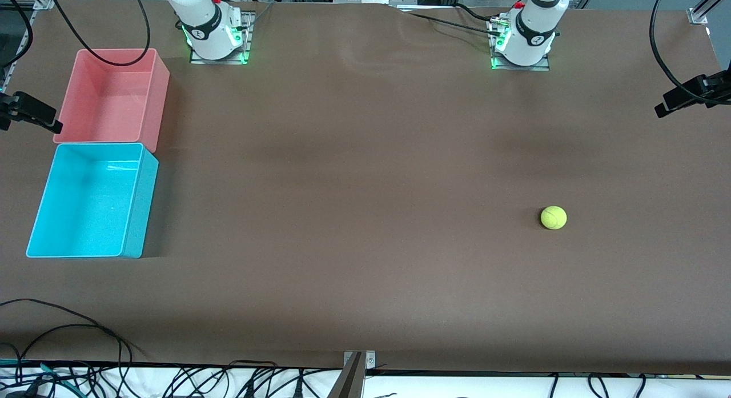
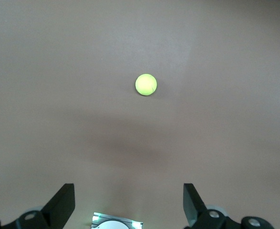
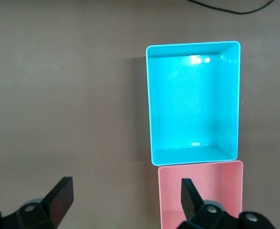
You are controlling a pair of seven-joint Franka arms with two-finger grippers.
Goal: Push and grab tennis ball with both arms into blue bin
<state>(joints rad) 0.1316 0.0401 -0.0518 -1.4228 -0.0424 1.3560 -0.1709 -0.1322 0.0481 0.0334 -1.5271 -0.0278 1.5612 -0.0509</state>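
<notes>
- Front view: the tennis ball (image 1: 553, 217) is seen resting alone on the brown table (image 1: 365, 215) toward the left arm's end, well apart from the blue bin (image 1: 137, 204) at the right arm's end.
- The blue bin is set just beside a pink bin (image 1: 157, 101), nearer the front camera; both are seen empty.
- The left gripper (image 2: 129, 204) is held high over the table with fingers spread apart, nothing held; the ball is framed ahead of it, probably so a push can be lined up.
- The right gripper (image 3: 127, 200) is likewise spread wide and empty, kept above the bins, apparently to receive the ball.
</notes>
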